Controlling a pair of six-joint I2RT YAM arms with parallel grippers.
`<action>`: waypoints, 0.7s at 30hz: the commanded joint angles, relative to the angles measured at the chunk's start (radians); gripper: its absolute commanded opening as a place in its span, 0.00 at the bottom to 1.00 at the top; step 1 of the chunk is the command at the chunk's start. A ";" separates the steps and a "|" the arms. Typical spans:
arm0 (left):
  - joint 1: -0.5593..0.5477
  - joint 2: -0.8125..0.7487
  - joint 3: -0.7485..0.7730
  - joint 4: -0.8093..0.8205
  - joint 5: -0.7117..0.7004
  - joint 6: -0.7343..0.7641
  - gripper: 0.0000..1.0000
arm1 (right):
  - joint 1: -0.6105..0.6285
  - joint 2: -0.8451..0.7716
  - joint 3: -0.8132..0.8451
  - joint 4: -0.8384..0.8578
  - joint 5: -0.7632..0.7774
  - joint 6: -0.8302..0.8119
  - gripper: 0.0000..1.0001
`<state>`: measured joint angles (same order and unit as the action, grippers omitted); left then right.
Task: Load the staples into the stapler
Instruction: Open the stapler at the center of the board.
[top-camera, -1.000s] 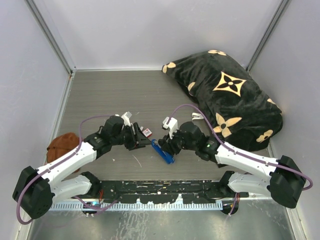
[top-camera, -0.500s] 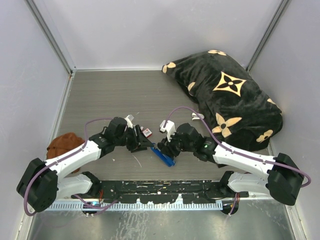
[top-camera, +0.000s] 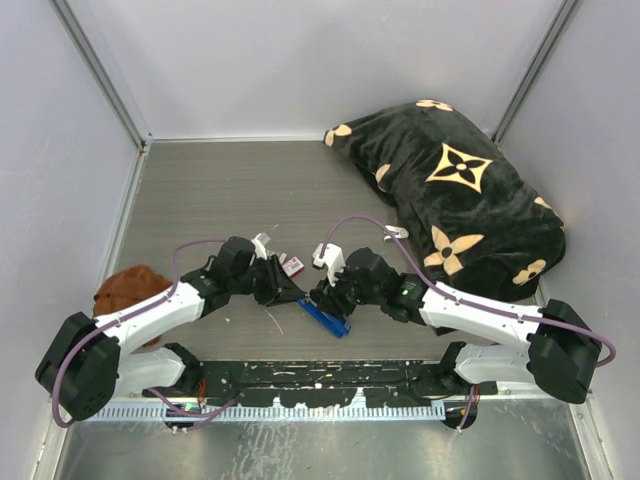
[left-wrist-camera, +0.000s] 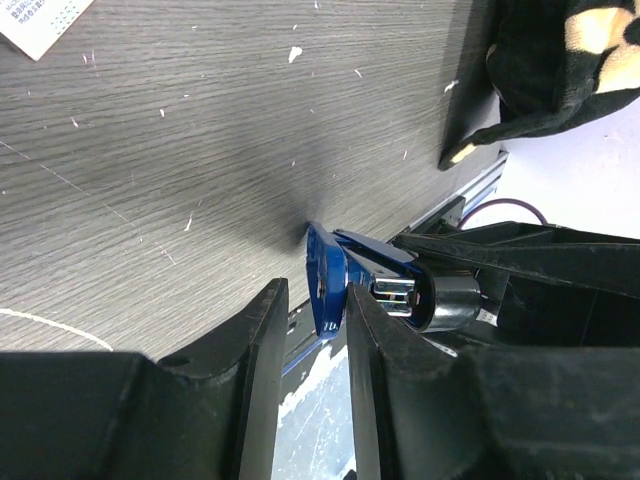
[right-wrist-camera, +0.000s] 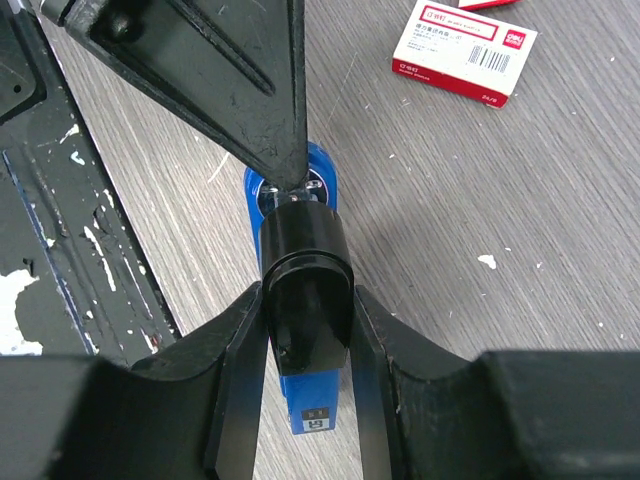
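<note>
Inspector: Stapler (top-camera: 325, 318) location?

Technician: Held above the grey wood-grain table (top-camera: 230, 190), near its front edge, between the two arms. It is at a diagonal to that edge. Both grippers meet over it.

Inspector: Right gripper (top-camera: 325, 298) state?

Technician: Narrow, clamped on the stapler. In the right wrist view, both fingers (right-wrist-camera: 235, 340) press against the sides of the stapler's black rear section. The blue body extends past the fingers at both ends.

Inspector: Left gripper (top-camera: 292, 292) state?

Technician: Narrow gap. In the left wrist view, the blue end of the stapler stands between the two fingers (left-wrist-camera: 265, 380). The end lies against one finger, and a thin gap shows on the other side. A full clamp cannot be confirmed. In the right wrist view, one left finger tip reaches the blue front of the stapler.

Inspector: Surrounding items?

Technician: A red-and-white box (top-camera: 293, 265) lies just beyond the left gripper, apart from the stapler. A black blanket (top-camera: 460, 190) with a tan flower pattern fills the far right corner. A brown object (top-camera: 125, 290) sits at the table's left edge, beside the left arm.
</note>
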<state>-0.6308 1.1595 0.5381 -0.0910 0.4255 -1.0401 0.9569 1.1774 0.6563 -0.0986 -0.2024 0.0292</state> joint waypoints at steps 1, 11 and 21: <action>0.003 0.005 -0.019 0.040 0.023 -0.003 0.31 | 0.011 -0.019 0.049 0.128 -0.007 0.018 0.01; 0.005 0.058 -0.083 0.195 0.091 -0.073 0.07 | 0.016 -0.019 0.041 0.229 -0.014 0.038 0.01; 0.181 -0.087 -0.097 -0.010 0.101 0.042 0.00 | -0.045 -0.201 0.015 0.145 0.021 0.003 0.01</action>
<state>-0.5167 1.1267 0.4454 0.0116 0.5266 -1.0622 0.9482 1.0985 0.6559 -0.0635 -0.1921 0.0471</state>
